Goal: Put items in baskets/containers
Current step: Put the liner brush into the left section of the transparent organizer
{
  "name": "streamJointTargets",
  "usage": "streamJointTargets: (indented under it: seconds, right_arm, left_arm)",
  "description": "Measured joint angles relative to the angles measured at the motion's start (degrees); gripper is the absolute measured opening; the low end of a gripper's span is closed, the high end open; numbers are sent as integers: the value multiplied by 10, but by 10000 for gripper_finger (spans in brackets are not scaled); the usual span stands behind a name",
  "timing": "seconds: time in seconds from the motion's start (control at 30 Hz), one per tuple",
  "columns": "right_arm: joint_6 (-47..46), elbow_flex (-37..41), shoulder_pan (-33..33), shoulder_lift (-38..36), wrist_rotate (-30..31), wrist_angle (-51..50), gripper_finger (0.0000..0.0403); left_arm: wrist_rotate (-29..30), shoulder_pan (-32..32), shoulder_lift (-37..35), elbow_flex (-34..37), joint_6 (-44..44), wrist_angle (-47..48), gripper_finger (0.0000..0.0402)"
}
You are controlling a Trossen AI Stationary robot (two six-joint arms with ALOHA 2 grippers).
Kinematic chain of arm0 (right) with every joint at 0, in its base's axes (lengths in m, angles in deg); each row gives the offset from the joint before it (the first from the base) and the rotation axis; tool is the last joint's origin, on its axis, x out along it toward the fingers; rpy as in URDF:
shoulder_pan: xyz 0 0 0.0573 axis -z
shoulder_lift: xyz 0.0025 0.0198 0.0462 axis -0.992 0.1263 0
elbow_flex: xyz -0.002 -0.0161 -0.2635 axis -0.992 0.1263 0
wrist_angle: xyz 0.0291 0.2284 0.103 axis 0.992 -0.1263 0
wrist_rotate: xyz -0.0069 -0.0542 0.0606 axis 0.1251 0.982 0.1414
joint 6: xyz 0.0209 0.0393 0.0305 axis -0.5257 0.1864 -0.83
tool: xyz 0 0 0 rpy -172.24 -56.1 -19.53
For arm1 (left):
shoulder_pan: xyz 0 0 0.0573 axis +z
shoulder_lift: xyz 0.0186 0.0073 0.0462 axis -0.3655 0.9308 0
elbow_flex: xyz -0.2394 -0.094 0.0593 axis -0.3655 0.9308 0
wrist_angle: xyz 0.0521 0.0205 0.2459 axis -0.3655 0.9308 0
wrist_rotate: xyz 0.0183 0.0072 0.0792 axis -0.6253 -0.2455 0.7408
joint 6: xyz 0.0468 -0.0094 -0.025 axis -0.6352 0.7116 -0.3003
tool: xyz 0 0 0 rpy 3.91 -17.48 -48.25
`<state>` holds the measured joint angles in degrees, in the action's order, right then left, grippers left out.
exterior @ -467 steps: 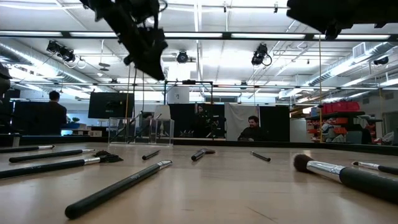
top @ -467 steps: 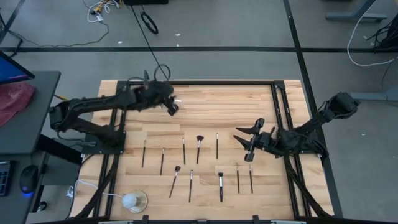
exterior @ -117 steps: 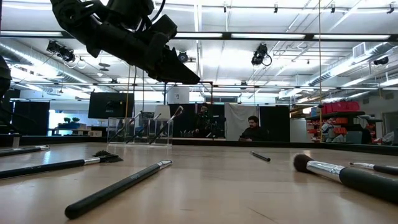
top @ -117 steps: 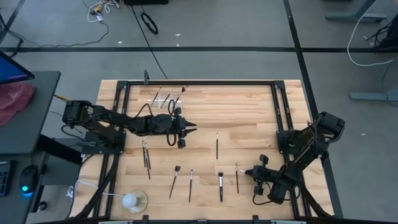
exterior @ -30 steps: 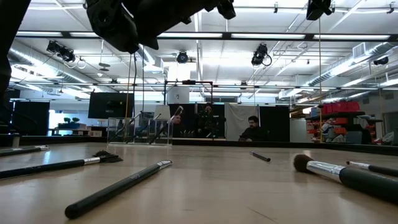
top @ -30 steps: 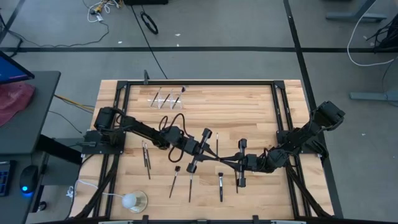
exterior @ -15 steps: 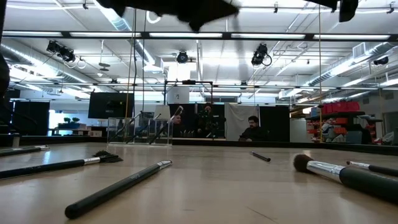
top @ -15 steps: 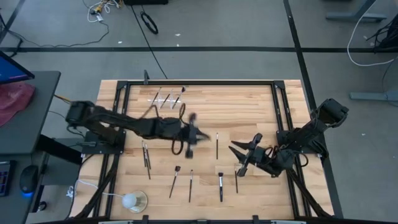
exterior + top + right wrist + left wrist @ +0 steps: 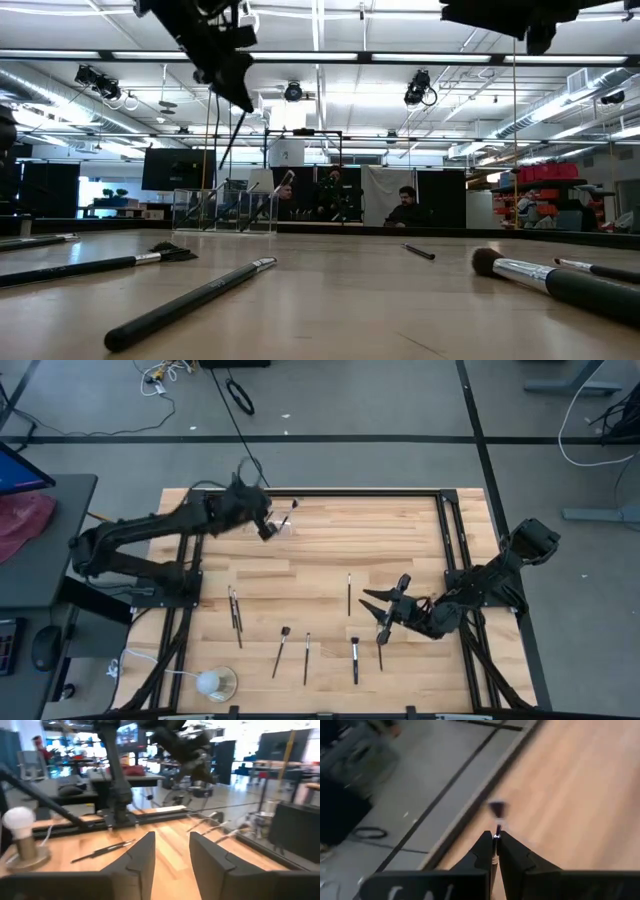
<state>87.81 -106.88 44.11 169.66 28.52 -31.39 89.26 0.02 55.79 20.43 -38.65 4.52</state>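
My left gripper [image 9: 266, 530] hangs over the table's far-left part, shut on a slim dark makeup brush [image 9: 230, 137], right by the clear plastic holder [image 9: 258, 518]. The holder [image 9: 225, 210] has a few brushes leaning in it. Several more brushes lie flat on the wood, among them one [image 9: 349, 593] at mid-table and others [image 9: 306, 657] nearer the near edge. My right gripper [image 9: 375, 612] is open right of centre, above the brush [image 9: 380, 650], touching nothing. My left gripper pinches the brush's thin handle [image 9: 495, 836] between its two fingertips. The brush runs on along the fingers and past their tips. It is lifted clear and hangs slanting below the gripper [image 9: 238, 92].
A white ball on a tan round base [image 9: 212, 682] with a cord stands at the near-left corner. A black frame rail [image 9: 340, 491] runs along the far edge. Bare wood lies between the holder and the mid-table brushes. People and monitors show in the room beyond the table.
A second ago both grippers met at mid-table with a brush between them. My left gripper has since swung fast toward the far-left corner, up to the holder, carrying that brush. My right gripper has let go, opened and drawn back slightly toward the right.
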Motion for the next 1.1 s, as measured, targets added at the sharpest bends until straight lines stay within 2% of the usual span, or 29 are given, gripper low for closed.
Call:
streamJointTargets:
  seconds: [0.2, 0.33, 0.5, 0.8, 1.1]
  right_arm:
    - [-17, 0, 4, 0, -27, -11, 114]
    - [-17, 0, 4, 0, -27, -12, 114]
    - [-27, 0, 4, 0, -27, -19, 114]
    - [-38, 0, 4, 0, -42, -26, 114]
    - [-30, 0, 11, 0, -42, -25, 114]
  left_arm:
    - [-85, 126, 13, 1, -6, 8, 21]
    - [-96, 165, 13, 2, -3, 12, 19]
    - [-141, 181, 13, 18, 16, -3, 22]
    - [-139, 196, 14, 129, 68, -87, 25]
    - [-134, 196, 13, 176, 108, -126, 29]
